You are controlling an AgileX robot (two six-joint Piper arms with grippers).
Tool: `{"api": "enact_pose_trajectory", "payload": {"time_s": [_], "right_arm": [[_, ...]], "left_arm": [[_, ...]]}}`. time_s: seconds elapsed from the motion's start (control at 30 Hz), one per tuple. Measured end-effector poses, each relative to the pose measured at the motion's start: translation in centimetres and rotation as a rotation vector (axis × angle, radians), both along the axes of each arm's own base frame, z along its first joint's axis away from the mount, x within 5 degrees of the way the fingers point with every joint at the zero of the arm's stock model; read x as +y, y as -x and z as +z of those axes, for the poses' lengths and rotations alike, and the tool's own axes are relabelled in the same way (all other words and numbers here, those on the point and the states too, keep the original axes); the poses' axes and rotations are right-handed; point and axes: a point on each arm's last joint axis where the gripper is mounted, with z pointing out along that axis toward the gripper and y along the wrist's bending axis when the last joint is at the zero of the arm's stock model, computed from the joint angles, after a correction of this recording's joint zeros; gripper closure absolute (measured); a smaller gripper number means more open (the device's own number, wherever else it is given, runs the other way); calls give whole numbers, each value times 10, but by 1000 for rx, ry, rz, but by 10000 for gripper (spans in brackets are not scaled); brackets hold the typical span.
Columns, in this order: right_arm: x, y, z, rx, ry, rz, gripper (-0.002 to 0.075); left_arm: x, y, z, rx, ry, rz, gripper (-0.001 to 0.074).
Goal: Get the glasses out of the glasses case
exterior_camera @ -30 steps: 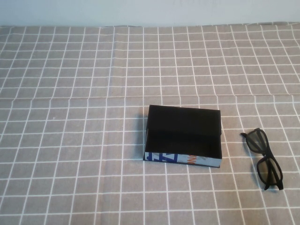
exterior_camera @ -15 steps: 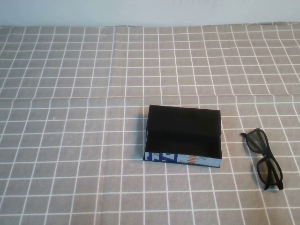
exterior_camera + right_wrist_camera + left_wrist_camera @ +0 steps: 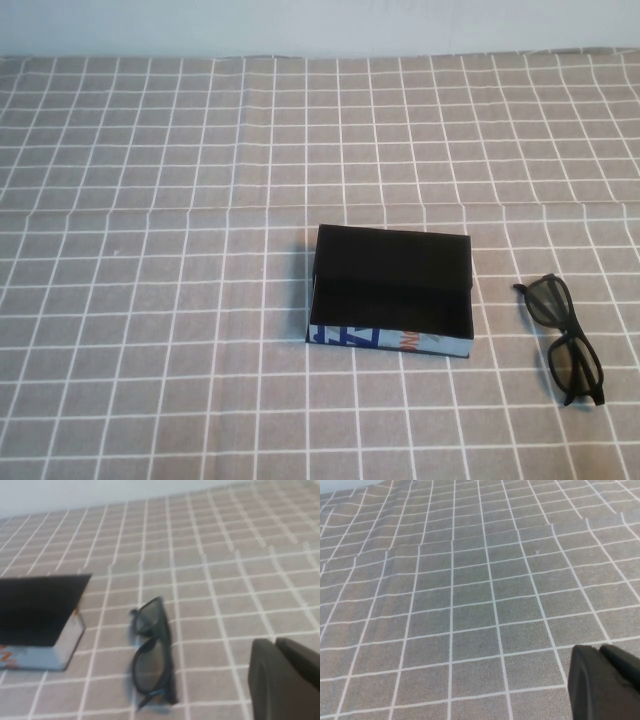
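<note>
The black glasses case (image 3: pixel 392 289) lies in the middle of the table, flap open, its white front edge printed in blue and orange. It also shows in the right wrist view (image 3: pixel 40 617). The black glasses (image 3: pixel 564 338) lie on the cloth to the right of the case, outside it, and show in the right wrist view (image 3: pixel 151 652). My left gripper (image 3: pixel 600 650) is shut and empty over bare cloth. My right gripper (image 3: pixel 275 644) is shut and empty, near the glasses. Neither gripper shows in the high view.
A grey cloth with a white grid (image 3: pixel 150 300) covers the whole table. A pale wall (image 3: pixel 320 25) runs along the far edge. A fold line crosses the cloth behind the case.
</note>
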Motion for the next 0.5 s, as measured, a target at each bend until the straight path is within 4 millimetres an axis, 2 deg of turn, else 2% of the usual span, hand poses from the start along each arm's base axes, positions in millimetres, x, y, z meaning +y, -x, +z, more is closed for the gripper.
{"api": "enact_pose_trajectory", "payload": {"time_s": [0.2,0.5], "right_arm": [[5,2,-3,36,-28,89,743],[6,2,-3,40,-29,96,743]], "left_arm": [[0,0,0,0,0,0,739],[0,0,0,0,0,0,739]]}}
